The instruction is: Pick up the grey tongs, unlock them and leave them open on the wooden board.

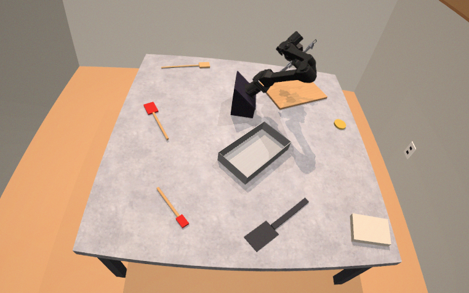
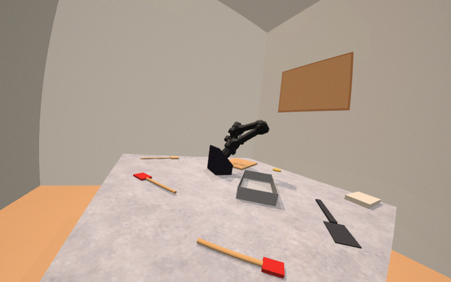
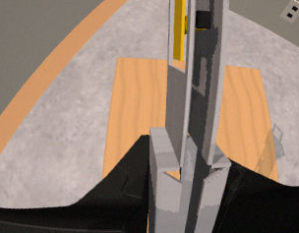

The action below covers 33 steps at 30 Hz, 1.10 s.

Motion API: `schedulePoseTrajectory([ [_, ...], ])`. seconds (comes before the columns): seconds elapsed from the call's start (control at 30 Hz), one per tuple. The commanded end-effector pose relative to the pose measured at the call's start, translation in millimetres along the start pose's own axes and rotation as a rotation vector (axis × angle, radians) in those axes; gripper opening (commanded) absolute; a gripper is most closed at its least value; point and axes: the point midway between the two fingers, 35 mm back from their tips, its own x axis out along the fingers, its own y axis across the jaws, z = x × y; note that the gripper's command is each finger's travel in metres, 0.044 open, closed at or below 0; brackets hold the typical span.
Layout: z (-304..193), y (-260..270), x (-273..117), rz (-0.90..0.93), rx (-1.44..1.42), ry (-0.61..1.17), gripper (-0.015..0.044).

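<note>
The grey tongs (image 1: 310, 46) (image 3: 176, 99) are in the air above the wooden board (image 1: 311, 95) (image 2: 244, 164) (image 3: 134, 107), at a slant in the top view. In the wrist view their two arms run close together, with a yellow strip and a small black block near the top edge. My gripper (image 3: 161, 143) is shut on the tongs, its light grey fingers on either side of them. The arm hides the fingers in the top and exterior views. Whether the lock is released cannot be told. The roasting tin (image 1: 231, 168) (image 2: 255, 196) stands near the table's middle with nothing in it.
My black arm base (image 1: 241, 101) (image 2: 218, 163) stands left of the board. A yellow disc (image 1: 340, 124) (image 2: 276, 169) lies to the board's right. A black spatula (image 1: 261, 236) (image 2: 342, 234), a cream block (image 1: 370, 228) (image 2: 363, 198) and several wooden-handled tools lie around the tin.
</note>
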Motion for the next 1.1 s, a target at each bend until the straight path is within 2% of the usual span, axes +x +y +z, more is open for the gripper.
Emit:
schedulePoseTrajectory([
  [0.0,8.1,5.2,2.9,0.026,0.010,0.033,-0.0150],
  [0.57,14.3,12.3,12.2,0.075,0.012,0.262,-0.0150],
  [1.07,12.6,-0.1,8.3,0.046,0.039,0.513,-0.0150],
])
